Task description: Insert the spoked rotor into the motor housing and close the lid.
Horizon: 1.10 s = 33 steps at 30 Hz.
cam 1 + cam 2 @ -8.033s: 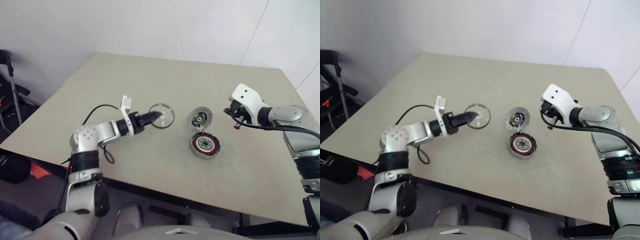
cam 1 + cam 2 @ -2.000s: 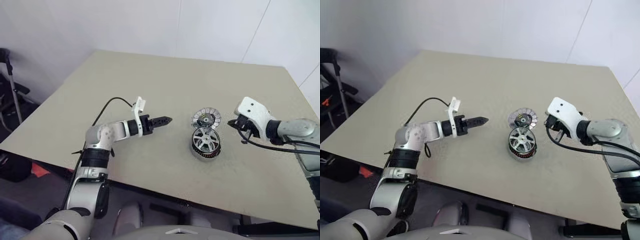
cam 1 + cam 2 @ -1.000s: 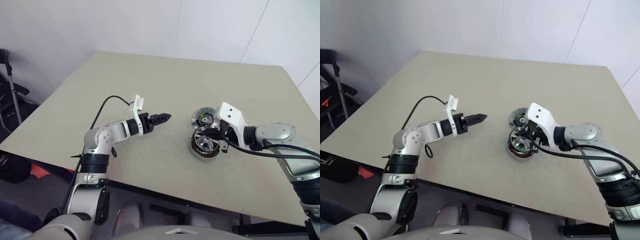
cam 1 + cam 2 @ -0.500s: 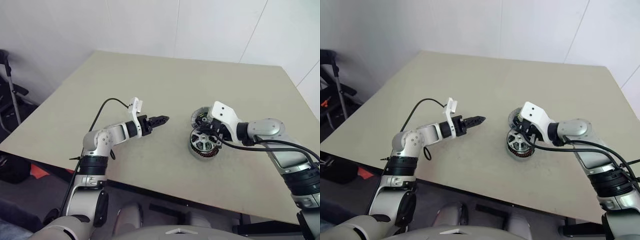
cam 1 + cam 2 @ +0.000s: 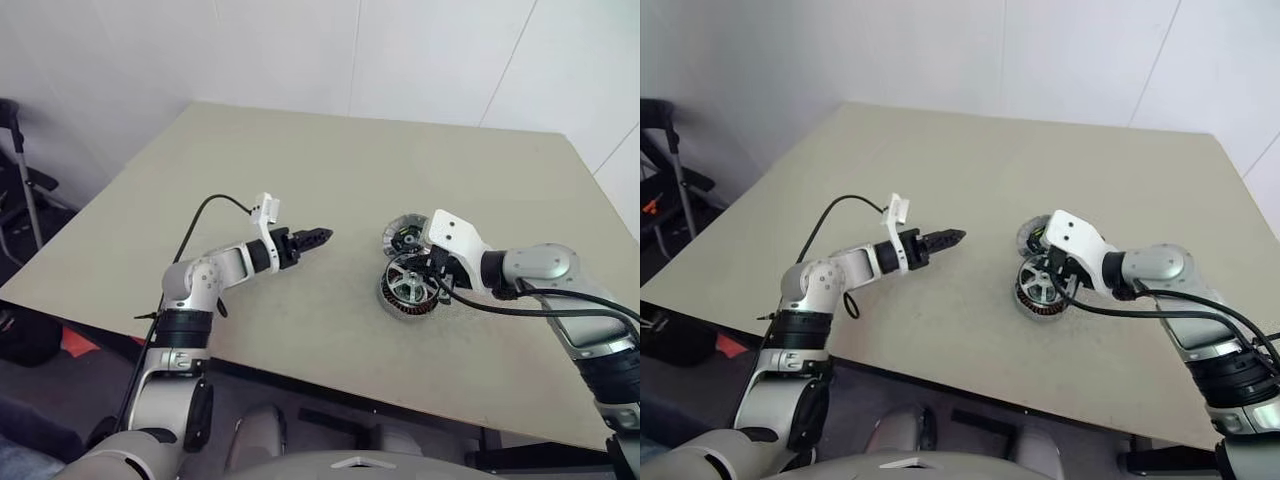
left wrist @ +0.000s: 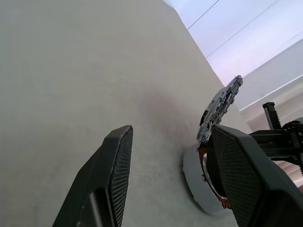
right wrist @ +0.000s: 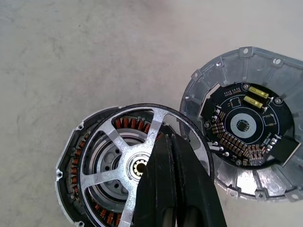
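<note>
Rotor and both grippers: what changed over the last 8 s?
The spoked rotor went from the left gripper, beside the motor housing, onto it. The left gripper let go and now hangs open. The right gripper, shut, moved onto the rotor. The lid stayed open.

Desk [image 5: 300,160]: I see a plain beige top, set against white walls.
Motor housing [image 5: 392,298]: I see it resting on the desk, right of centre.
Lid [image 5: 403,236]: open, tilted up at the housing's far edge.
</note>
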Available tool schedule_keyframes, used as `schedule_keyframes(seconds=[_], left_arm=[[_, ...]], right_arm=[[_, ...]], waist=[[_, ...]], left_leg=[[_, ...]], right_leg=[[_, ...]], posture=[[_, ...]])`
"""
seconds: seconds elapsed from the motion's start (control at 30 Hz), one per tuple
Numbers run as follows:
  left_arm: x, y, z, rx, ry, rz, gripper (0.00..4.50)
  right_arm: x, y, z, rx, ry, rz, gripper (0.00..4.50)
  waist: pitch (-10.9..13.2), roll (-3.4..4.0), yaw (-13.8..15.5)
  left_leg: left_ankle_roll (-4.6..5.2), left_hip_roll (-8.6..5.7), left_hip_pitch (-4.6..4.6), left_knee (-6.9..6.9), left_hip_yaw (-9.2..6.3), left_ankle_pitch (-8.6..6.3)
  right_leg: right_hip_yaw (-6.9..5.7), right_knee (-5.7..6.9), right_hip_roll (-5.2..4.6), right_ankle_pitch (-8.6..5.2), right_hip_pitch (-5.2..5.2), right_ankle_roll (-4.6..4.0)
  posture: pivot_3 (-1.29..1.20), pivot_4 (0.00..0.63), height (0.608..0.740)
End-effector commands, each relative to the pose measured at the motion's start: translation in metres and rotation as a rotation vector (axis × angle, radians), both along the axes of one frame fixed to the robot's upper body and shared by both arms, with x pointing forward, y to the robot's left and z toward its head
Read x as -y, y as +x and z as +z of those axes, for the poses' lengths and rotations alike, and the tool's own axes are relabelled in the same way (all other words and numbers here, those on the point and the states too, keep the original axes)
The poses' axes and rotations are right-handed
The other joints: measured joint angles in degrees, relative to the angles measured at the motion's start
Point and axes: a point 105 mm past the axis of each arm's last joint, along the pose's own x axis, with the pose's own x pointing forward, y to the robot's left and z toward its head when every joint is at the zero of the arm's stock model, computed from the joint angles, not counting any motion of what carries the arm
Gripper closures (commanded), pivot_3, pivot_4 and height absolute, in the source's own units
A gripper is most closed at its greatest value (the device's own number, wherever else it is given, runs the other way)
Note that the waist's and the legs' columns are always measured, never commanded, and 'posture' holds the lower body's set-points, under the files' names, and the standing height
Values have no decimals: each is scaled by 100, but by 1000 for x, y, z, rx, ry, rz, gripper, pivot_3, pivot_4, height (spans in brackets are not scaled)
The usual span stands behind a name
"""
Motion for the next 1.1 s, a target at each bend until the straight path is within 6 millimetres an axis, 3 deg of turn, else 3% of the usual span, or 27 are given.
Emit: schedule_keyframes(seconds=[0.03,0.3,0.77,1.0,1.1], left_arm=[[-6,9,17,64,-14,23,1716],[-12,13,18,70,-11,40,1716],[-8,12,13,57,-9,33,1716],[-10,12,13,53,-8,33,1716],[-12,11,12,51,-8,35,1716]], right_arm=[[-5,-6,6,9,5,28,4500],[-11,-10,8,5,34,43,4500],[-12,10,61,126,213,-29,4500],[21,21,72,95,282,-208,4500],[41,16,77,-8,437,-294,4500]], waist=[[0,0,-1],[0,1,-7],[-1,1,0],[-1,2,17],[-1,1,32]], left_leg=[[0,0,0,0,0,0],[0,0,2,0,0,0],[-1,0,1,3,0,2],[-2,-1,-1,6,0,2],[-1,-2,-2,7,0,2]], right_leg=[[0,0,0,0,0,0],[0,2,0,0,-1,0],[1,8,0,0,-2,0],[0,12,0,0,-2,-1],[1,12,-1,1,-2,-1]], posture=[[0,0,740],[0,0,740],[0,0,740],[0,0,740],[0,0,740]])
